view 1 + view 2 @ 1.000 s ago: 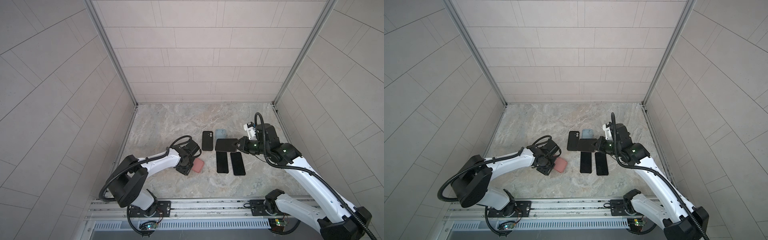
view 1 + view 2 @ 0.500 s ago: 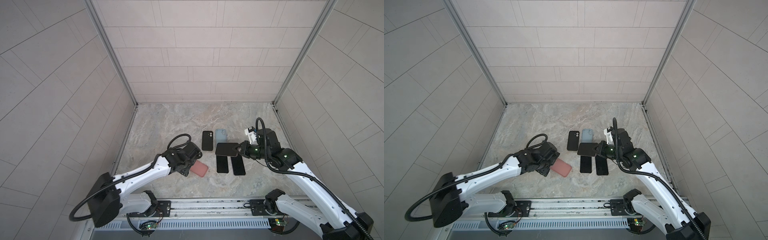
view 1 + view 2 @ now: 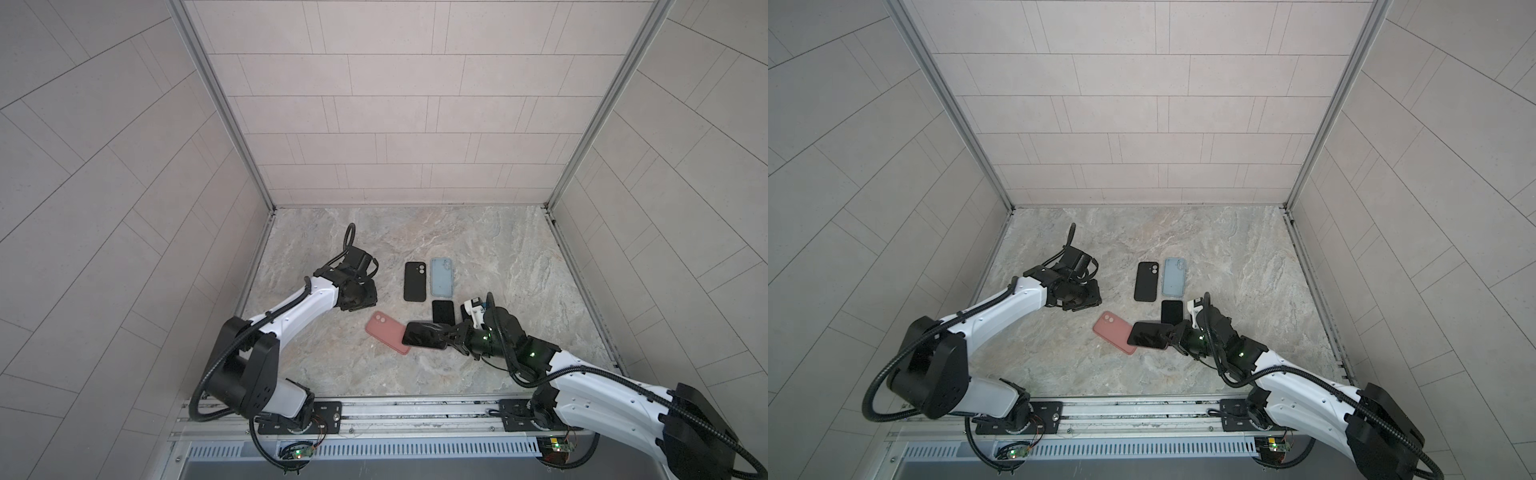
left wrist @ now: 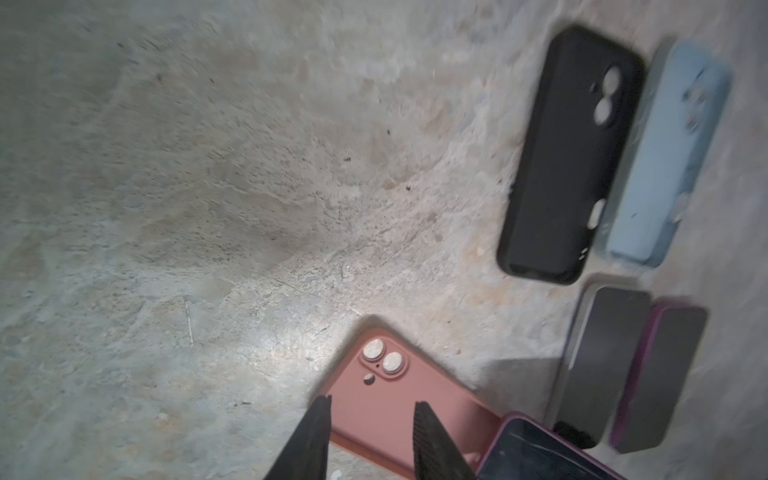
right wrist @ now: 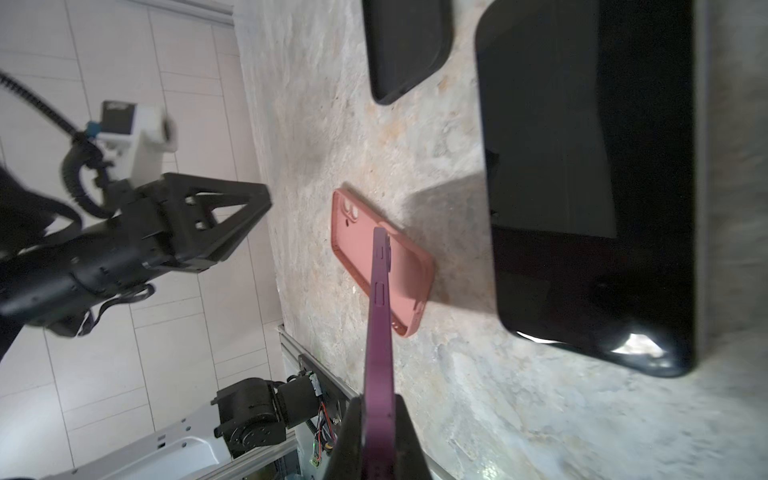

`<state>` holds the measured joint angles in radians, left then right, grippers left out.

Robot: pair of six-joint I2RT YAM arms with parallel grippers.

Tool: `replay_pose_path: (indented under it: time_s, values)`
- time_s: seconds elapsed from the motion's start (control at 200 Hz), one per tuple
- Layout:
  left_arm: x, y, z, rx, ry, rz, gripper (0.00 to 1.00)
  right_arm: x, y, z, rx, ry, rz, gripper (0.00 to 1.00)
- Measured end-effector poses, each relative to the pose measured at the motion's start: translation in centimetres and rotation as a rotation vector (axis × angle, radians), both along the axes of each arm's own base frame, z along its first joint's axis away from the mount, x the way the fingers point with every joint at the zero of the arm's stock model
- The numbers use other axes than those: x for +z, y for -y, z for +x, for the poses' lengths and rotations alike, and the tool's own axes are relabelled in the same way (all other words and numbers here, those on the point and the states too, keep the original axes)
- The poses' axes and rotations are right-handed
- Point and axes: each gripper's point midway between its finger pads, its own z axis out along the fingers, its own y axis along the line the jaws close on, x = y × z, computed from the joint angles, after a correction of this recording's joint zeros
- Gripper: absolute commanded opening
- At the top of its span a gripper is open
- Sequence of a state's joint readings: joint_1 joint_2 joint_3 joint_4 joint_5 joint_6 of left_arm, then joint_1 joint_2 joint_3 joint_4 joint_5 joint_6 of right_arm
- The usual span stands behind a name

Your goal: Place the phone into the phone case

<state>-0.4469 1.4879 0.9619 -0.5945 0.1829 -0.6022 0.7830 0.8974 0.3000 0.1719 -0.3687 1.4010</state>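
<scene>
The right gripper [image 5: 376,432] has two black fingers [image 5: 347,449] clamped on the short end of a purple phone [image 5: 379,311]. The phone sticks straight out from the tips, and its glossy black screen faces up in both top views [image 3: 424,334] [image 3: 1148,334]. Under the phone's free end lies the pink case [image 5: 403,270] with its open side up. It is a matte, shallow tray with rounded corners, a raised rim and round camera cut-outs. In a top view the phone overlaps the end of the case [image 3: 384,332] nearer the right gripper; whether they touch cannot be told.

The left gripper [image 4: 372,401] has two dark ribbed fingers [image 4: 313,436] standing apart with nothing between them. It hangs clear of the floor [image 3: 365,297], its tips pointing toward the camera end of the pink case [image 4: 415,382].

Beyond both sets of fingers a black case [image 4: 569,166] and a light blue case [image 4: 665,166] lie side by side, both matte. A grey-rimmed phone [image 4: 602,361] and a plum-rimmed phone [image 4: 656,374] lie beside them, screens up.

Count: three phones, one of them held and two lying; three cases; two grippers.

The floor [image 3: 478,249] is a beige-grey slab veined like stone. Three walls [image 3: 395,104] of pale rectangular tiles enclose it. An aluminium rail [image 3: 415,415] at the front carries both arm bases.
</scene>
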Motion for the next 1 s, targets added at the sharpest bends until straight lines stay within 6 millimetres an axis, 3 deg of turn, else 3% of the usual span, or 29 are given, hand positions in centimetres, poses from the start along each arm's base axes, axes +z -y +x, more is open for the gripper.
replay_pose_path:
  time_s: [0.13, 0.405, 0.56, 0.856, 1.001]
  values:
    - [-2.0, 0.1, -0.6, -0.065, -0.055, 0.027, 0.29, 1.8, -0.8, 0.2, -0.017, 0.064, 0.048, 0.0]
    - [-4.8, 0.0, -1.6, -0.114, -0.125, 0.049, 0.27, 4.9, 1.3, 0.4, -0.092, 0.157, 0.072, 0.0]
    - [-5.5, 0.1, -1.8, -0.123, -0.151, 0.048, 0.26, 4.3, 1.9, 0.1, -0.1, 0.147, 0.04, 0.0]
    - [-6.1, 0.8, -1.6, -0.143, -0.168, 0.025, 0.05, 2.3, 2.2, -0.2, -0.086, 0.099, -0.036, 0.0]
    - [-6.1, 0.9, -1.5, -0.144, -0.165, 0.024, 0.03, 2.5, 2.0, -0.3, -0.076, 0.1, -0.049, 0.0]
